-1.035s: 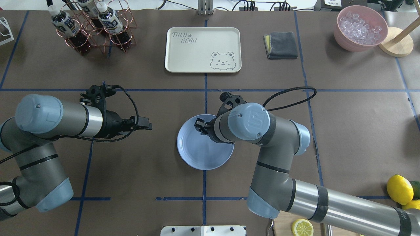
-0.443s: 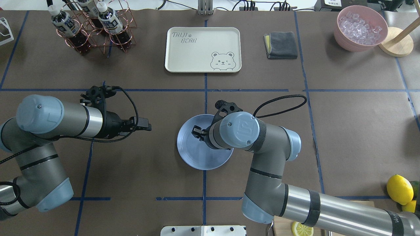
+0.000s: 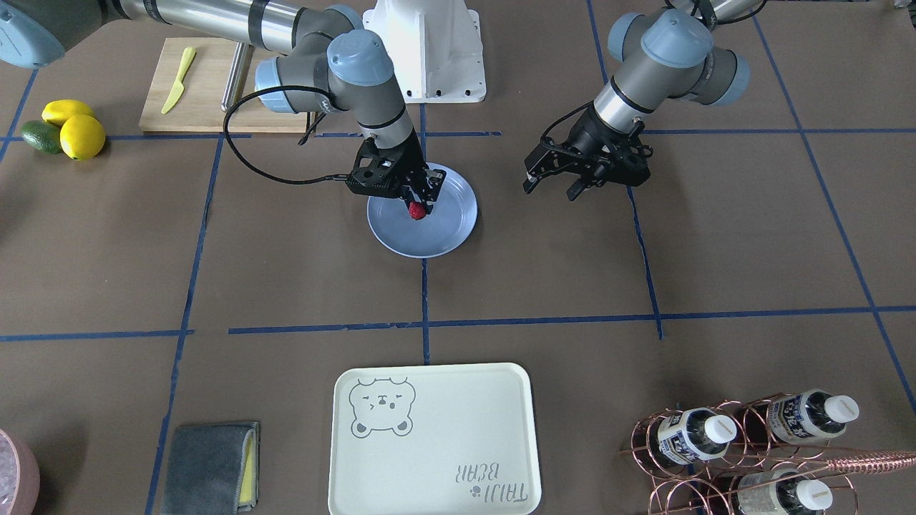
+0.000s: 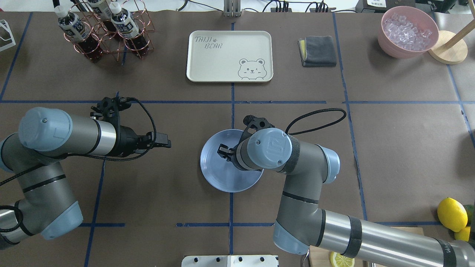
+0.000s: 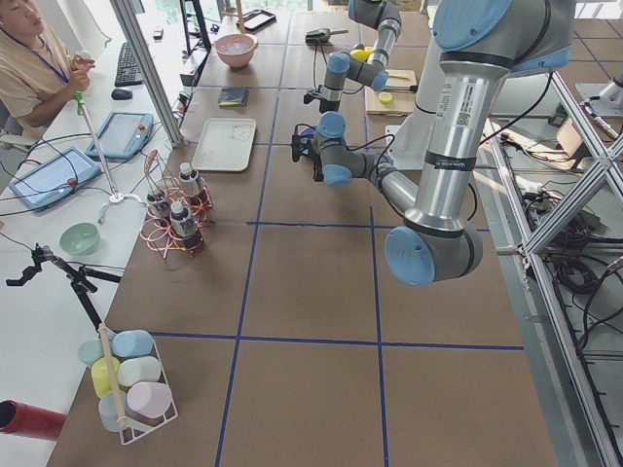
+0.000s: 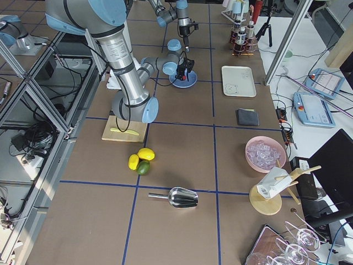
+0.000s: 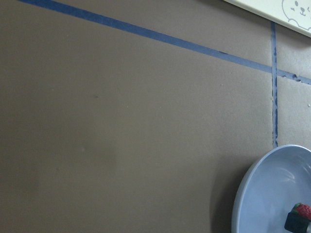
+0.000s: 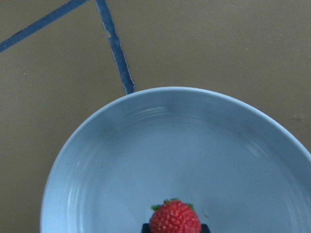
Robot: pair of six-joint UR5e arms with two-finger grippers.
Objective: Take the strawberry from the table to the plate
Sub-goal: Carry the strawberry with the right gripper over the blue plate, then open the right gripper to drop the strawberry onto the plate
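Observation:
The strawberry (image 3: 417, 209) is small, red and bumpy with a green top, and my right gripper (image 3: 420, 203) is shut on it. It hangs low over the middle of the light-blue plate (image 3: 445, 229). The right wrist view shows the strawberry (image 8: 175, 218) at the bottom edge with the plate (image 8: 146, 145) spread beneath it. From overhead my right gripper (image 4: 221, 150) sits over the plate (image 4: 222, 176), and the wrist hides the berry. My left gripper (image 3: 554, 182) hovers open and empty beside the plate, above the brown table (image 3: 286, 265). The left wrist view catches the plate (image 7: 257, 194) and strawberry (image 7: 304, 209) at its lower right.
A white bear tray (image 4: 230, 55) lies beyond the plate. A copper bottle rack (image 4: 107, 29), a grey cloth (image 4: 317, 50) and a pink bowl of ice (image 4: 408, 31) stand along the far edge. Lemons (image 4: 452, 214) and a cutting board (image 3: 207, 86) are near my right arm's base.
My right gripper has moved a little toward the robot and down, further over the plate's middle, still holding the strawberry. The left arm has stayed put.

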